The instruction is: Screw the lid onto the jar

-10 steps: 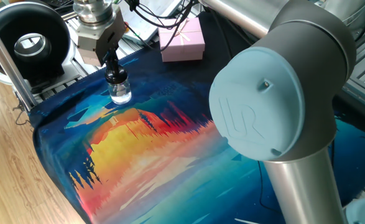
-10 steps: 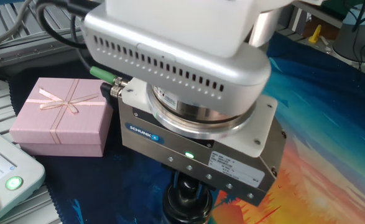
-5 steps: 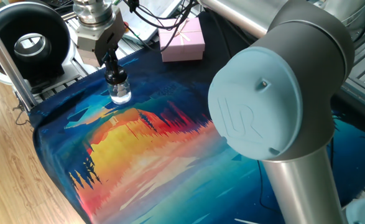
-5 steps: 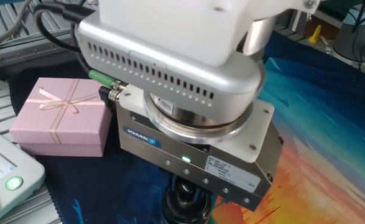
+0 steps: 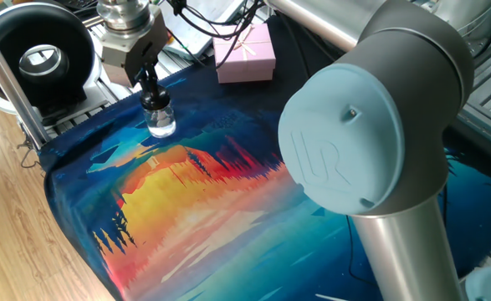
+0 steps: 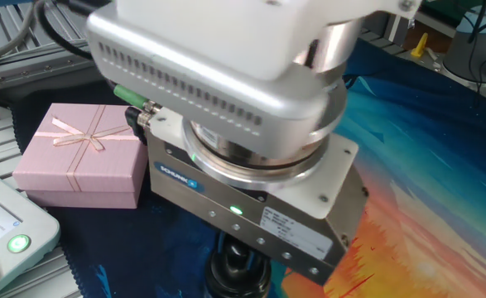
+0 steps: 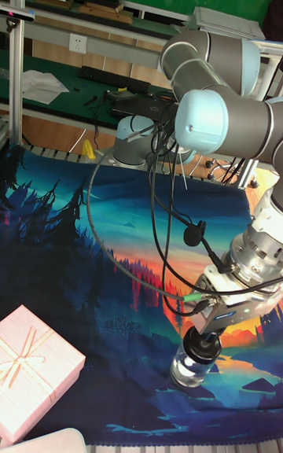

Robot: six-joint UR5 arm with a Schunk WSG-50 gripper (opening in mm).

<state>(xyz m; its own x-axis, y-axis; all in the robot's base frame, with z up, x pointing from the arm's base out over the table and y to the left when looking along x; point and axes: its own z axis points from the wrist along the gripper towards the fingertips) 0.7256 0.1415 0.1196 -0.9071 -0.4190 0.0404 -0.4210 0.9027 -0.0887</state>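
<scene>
Broadly, the arm (image 5: 379, 142) dominates one fixed view, its pale blue joint cap filling the right half, with grey tube sections running off above and below. Under it lies the mat (image 5: 195, 209), a printed cloth with dark blue forest edges and an orange-and-red sunset in the middle, covering the table. Pink gift box (image 5: 245, 52) with a thin ribbon bow sits at about 12 o'clock on the far edge of the mat in that view; in the tall fixed view the same box (image 7: 35, 370) is at roughly 8 o'clock, well apart from the work. Gripper (image 5: 150, 92) hangs straight down at about 10 o'clock of the mat, grey block body with a green light showing on its face in the other fixed view (image 6: 238, 269). Its dark fingers are drawn in narrow and closed around the lid (image 5: 153, 102), a small black cap. Lid sits on top of the jar (image 5: 161, 125), touching the neck; how far it is threaded cannot be told. Jar is small, clear glass, rounded body, upright on the blue part of the mat just beyond the orange patch; in the tall fixed view it (image 7: 191, 370) stands directly below the gripper, near 5 o'clock.
</scene>
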